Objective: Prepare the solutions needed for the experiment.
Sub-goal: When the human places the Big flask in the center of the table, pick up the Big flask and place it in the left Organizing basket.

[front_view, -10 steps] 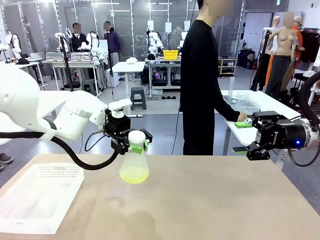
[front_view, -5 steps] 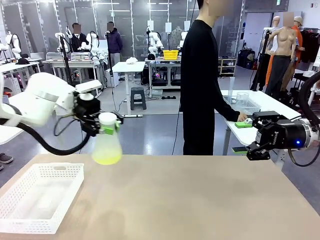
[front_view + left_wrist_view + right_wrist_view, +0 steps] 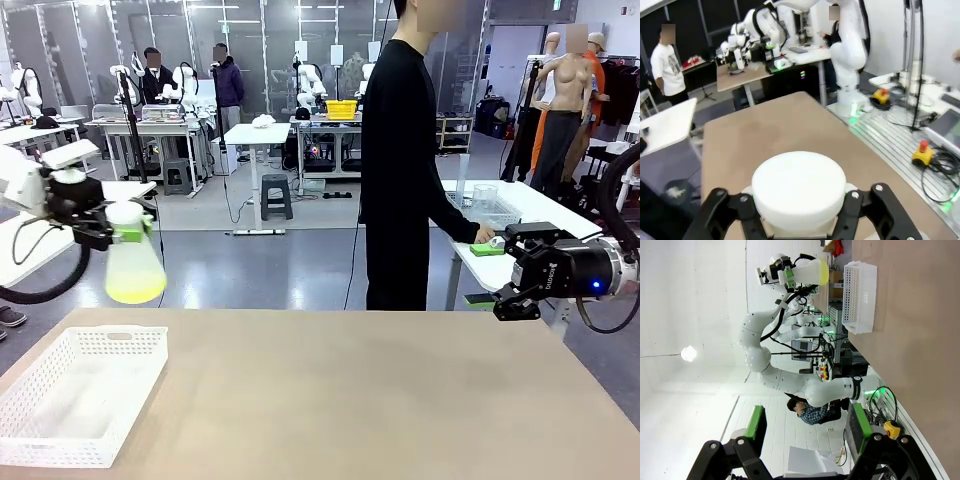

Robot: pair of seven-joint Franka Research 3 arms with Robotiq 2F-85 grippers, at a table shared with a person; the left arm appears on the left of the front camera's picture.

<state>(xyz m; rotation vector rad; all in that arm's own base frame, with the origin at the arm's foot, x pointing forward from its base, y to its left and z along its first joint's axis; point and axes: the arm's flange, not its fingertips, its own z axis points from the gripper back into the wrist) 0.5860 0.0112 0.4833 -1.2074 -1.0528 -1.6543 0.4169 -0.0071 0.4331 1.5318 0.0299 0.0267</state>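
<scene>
One flask (image 3: 134,265) of yellow-green liquid (image 3: 135,291), one white basket (image 3: 70,395), two end effectors.

**Colours on and above the tabletop**

The tabletop (image 3: 380,400) is plain tan. The basket (image 3: 75,395) is white with a fine grid of holes. The frosted flask (image 3: 134,262) has a white cap and holds pale yellow-green liquid (image 3: 136,291). Both arms are white; the left tool (image 3: 128,233) and right tool (image 3: 500,300) are black with green pads. The person's top (image 3: 405,150) is black.
</scene>
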